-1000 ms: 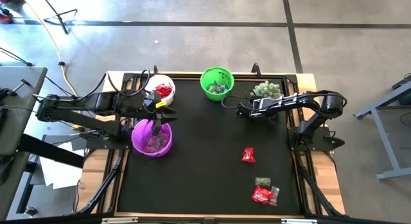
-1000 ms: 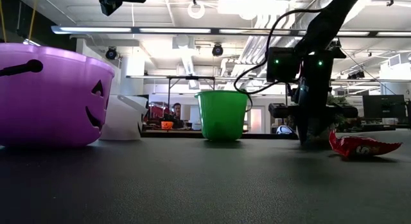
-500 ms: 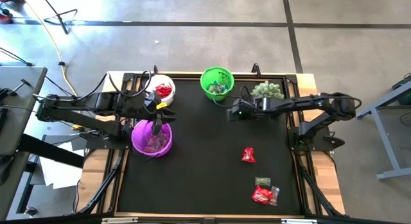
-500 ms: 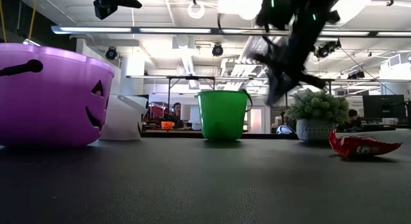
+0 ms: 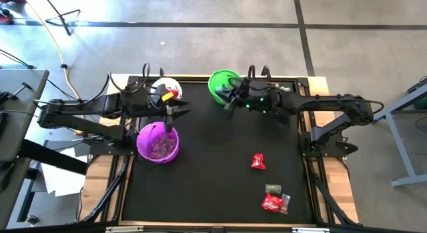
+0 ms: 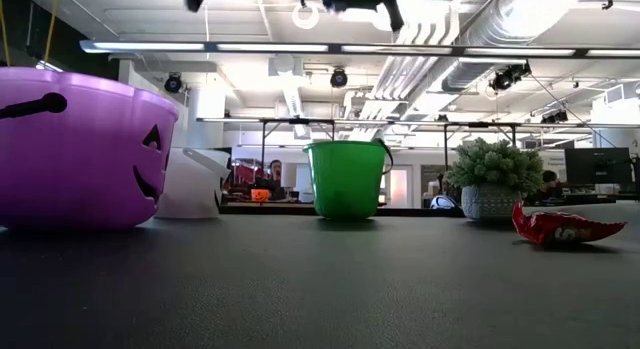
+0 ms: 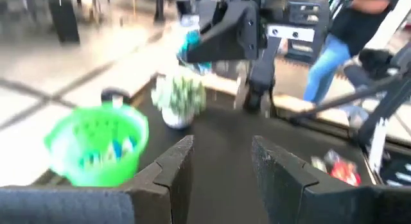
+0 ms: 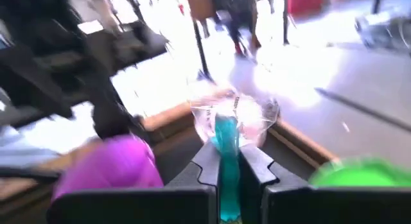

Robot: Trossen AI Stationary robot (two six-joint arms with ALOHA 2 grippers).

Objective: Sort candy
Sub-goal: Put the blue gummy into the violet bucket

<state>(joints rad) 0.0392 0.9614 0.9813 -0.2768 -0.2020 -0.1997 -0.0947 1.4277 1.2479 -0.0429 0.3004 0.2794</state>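
My right gripper point(image 5: 227, 101) point(image 8: 225, 161) hovers at the near rim of the green bucket point(image 5: 223, 84) point(image 6: 347, 179) and is shut on a candy in a blue wrapper point(image 8: 225, 139). The left wrist view shows that candy point(image 7: 190, 42) high above the table. My left gripper point(image 5: 175, 117) point(image 7: 221, 161) is open and empty, above the far right rim of the purple bucket point(image 5: 157, 143) point(image 6: 85, 149). A red candy point(image 5: 257, 161) point(image 6: 560, 228) and a small cluster of candies point(image 5: 275, 200) lie on the black mat. The white bucket point(image 5: 167, 91) holds red candies. My right gripper pinches the blue-wrapped candy point(image 8: 225, 131) between its two fingers point(image 8: 207, 165). The candy sticks out past the fingertips and is lifted clear of the table.
The spiky green plant in its pot point(image 6: 495, 181) point(image 5: 280, 93) stands at the far right, partly under my right arm. The three buckets line the far and left side of the mat. The mat's middle point(image 5: 213, 166) holds nothing.
My right gripper has swung from beside the plant toward the table's left, over to the green bucket. It has risen out of the low view with the blue candy in it. My left gripper has lifted from over the purple bucket and shifted slightly right.
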